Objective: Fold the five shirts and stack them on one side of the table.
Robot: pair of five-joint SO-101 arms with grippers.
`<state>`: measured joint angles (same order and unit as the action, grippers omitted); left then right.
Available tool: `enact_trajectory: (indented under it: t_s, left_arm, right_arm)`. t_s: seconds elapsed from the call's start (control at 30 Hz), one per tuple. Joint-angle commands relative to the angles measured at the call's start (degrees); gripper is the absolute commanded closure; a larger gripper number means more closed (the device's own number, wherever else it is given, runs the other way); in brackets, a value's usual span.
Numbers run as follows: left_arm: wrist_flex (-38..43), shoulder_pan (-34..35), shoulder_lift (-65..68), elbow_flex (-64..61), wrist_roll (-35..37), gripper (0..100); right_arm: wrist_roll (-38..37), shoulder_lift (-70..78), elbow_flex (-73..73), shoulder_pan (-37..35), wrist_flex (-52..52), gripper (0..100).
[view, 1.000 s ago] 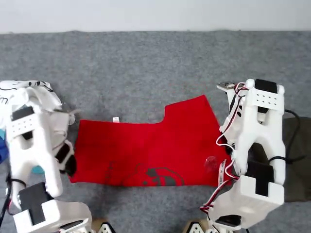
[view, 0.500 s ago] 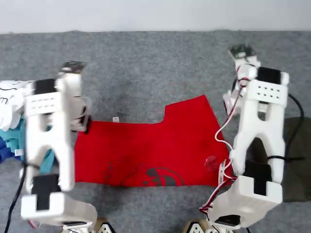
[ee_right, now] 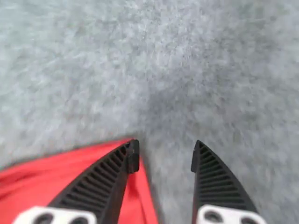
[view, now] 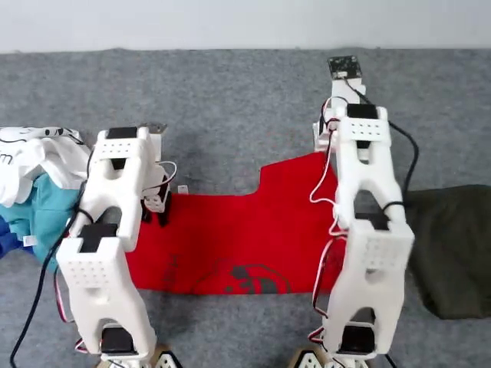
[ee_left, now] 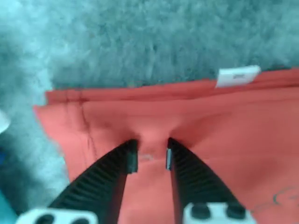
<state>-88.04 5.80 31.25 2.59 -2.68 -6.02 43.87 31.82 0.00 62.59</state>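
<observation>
A red shirt (view: pixel 245 230) lies folded in a wide strip across the middle of the grey table, its white tag (view: pixel 182 188) at the far edge. My left gripper (view: pixel 157 208) is down on the shirt's left end. In the left wrist view its fingers (ee_left: pixel 150 156) are part open over the red cloth (ee_left: pixel 233 130), near the tag (ee_left: pixel 238 74). My right gripper (view: pixel 326 146) hovers at the shirt's far right corner. In the right wrist view it is open (ee_right: pixel 163 156), one finger over the tip of the red cloth (ee_right: pixel 37 179), the other over bare table.
A dark olive shirt (view: pixel 453 245) lies at the right edge. White (view: pixel 34 153), teal (view: pixel 46 207) and blue (view: pixel 6 241) garments are heaped at the left edge. The grey felt table (view: pixel 230 100) runs back to a white wall.
Both arms have swung forward from the near edge. The left gripper came down onto the shirt's left end, and the right gripper moved out to the far right corner.
</observation>
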Motion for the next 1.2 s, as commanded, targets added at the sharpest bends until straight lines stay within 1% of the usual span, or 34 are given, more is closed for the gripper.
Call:
enact_trajectory:
  t_s: [0.0, 0.23, 0.5, 0.77, 1.03, 1.17]
  left_arm:
    - [2.5, -0.6, 1.2, 1.6, 0.5, 89]
    - [4.7, -0.6, 2.2, 1.5, 0.5, 89]
    - [5.2, -0.6, 2.3, 1.4, 0.4, 89]
    - [5.2, -0.6, 2.4, 1.3, 0.4, 89]
    - [5.2, -0.6, 2.4, 1.3, 0.4, 89]
    - [5.2, -0.6, 2.4, 1.3, 0.4, 89]
  right_arm:
    - [1.1, 7.5, 12.8, -0.6, 2.7, 80.9]
    - [0.8, 22.3, 36.0, -0.7, 13.3, 80.9]
    - [0.7, 31.6, 54.3, -3.9, 19.6, 80.9]
    - [0.6, 32.4, 63.6, -5.2, 26.2, 80.9]
    - [0.6, 32.7, 63.5, -5.3, 32.1, 80.9]
    - [0.6, 33.4, 62.6, -5.8, 32.2, 80.9]
